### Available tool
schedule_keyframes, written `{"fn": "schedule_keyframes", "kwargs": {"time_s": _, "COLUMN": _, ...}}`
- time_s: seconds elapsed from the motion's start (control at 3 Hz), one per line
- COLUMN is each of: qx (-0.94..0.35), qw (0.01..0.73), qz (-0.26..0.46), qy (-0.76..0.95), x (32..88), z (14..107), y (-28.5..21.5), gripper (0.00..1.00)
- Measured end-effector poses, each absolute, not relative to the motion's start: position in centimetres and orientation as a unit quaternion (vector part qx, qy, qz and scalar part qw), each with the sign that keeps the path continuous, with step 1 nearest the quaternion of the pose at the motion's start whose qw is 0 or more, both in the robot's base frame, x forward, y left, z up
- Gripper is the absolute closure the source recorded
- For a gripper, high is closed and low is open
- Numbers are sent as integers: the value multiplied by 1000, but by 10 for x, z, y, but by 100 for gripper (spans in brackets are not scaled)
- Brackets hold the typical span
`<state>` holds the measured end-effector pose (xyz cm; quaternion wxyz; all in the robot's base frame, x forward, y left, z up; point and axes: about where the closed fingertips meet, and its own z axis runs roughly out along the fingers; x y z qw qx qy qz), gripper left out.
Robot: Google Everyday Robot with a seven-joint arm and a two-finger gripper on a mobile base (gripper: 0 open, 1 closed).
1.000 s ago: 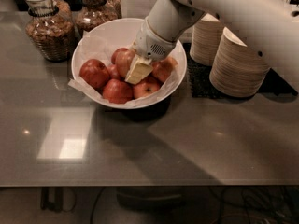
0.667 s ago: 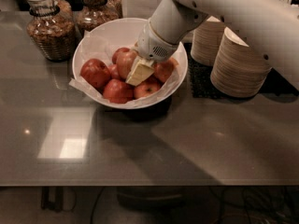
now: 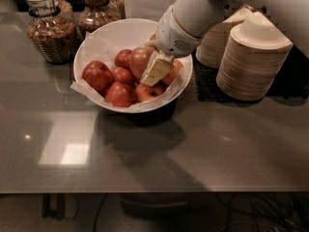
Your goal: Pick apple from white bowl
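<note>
The white bowl, lined with crinkled white paper, stands on the grey table at the back centre and holds several apples. My gripper reaches down into its right half from the upper right. It is shut on the apple, the largest one, with yellow-orange and red skin. One pale finger lies across the apple's right side; the other finger is hidden behind it. The apple sits a little above the darker red apples around it.
Two glass jars of granola stand behind and left of the bowl. Two stacks of beige disposable bowls sit close on the right on a black mat. The table's front edge runs across the bottom.
My gripper has lifted slightly up and to the right within the bowl. The large apple now shows raised beside the pale finger. The other apples have not moved.
</note>
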<state>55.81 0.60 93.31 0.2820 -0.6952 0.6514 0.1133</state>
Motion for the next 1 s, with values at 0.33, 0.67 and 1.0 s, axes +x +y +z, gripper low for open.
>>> {"fn": "schedule_keyframes", "kwargs": {"time_s": 0.33, "qx": -697, "qw": 321, "qz": 98, "qy": 634, "x": 544, "z": 975, "y": -7, "gripper": 100}}
{"fn": "schedule_keyframes", "kwargs": {"time_s": 0.67, "qx": -707, "qw": 363, "qz": 73, "qy": 602, "x": 523, "z": 1031, "y": -15, "gripper": 100}}
{"fn": "schedule_keyframes", "kwargs": {"time_s": 1.0, "qx": -707, "qw": 363, "qz": 73, "qy": 602, "x": 523, "z": 1031, "y": -15, "gripper": 100}}
